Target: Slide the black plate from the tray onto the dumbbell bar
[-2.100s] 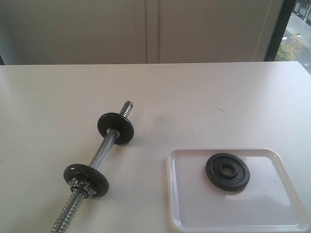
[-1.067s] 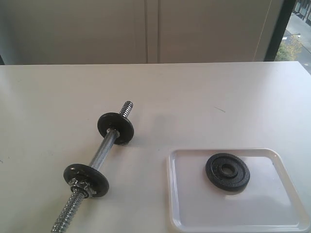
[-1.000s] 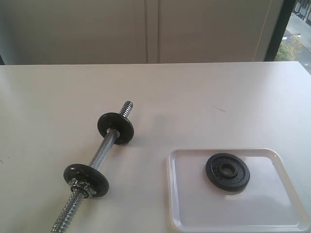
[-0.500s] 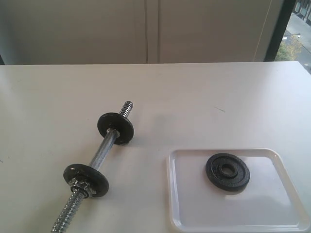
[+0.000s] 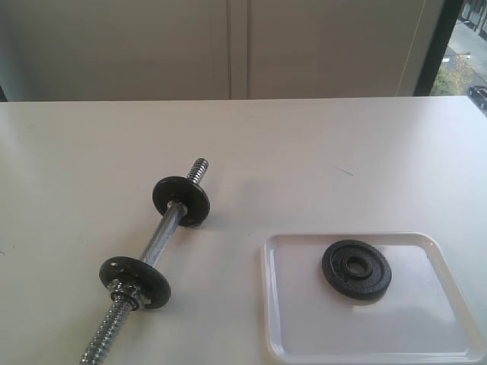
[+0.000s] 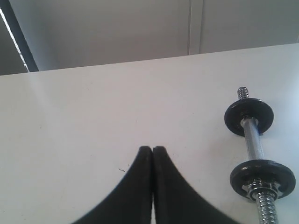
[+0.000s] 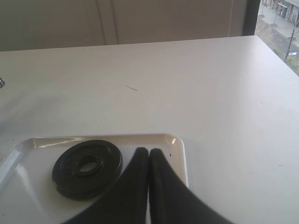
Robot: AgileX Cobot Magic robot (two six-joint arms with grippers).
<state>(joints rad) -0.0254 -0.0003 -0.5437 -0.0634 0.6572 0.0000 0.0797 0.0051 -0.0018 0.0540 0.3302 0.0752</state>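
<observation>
The black plate (image 5: 356, 270) lies flat in the white tray (image 5: 426, 334) at the front right; it shows again (image 7: 87, 168) inside the tray (image 7: 176, 154) in the right wrist view. The chrome dumbbell bar (image 5: 161, 234) lies slantwise on the table at the left and carries two other black discs (image 5: 181, 199) (image 5: 135, 280). My right gripper (image 7: 149, 151) is shut and empty, above the tray beside the plate. My left gripper (image 6: 153, 149) is shut and empty over bare table, apart from the bar (image 6: 254, 144). Neither gripper shows in the exterior view.
A chrome collar nut (image 5: 125, 289) sits against the nearer disc. The white table (image 5: 304, 152) stretches back to a pale wall. A window strip (image 5: 466, 53) is at the far right, past the table's right edge.
</observation>
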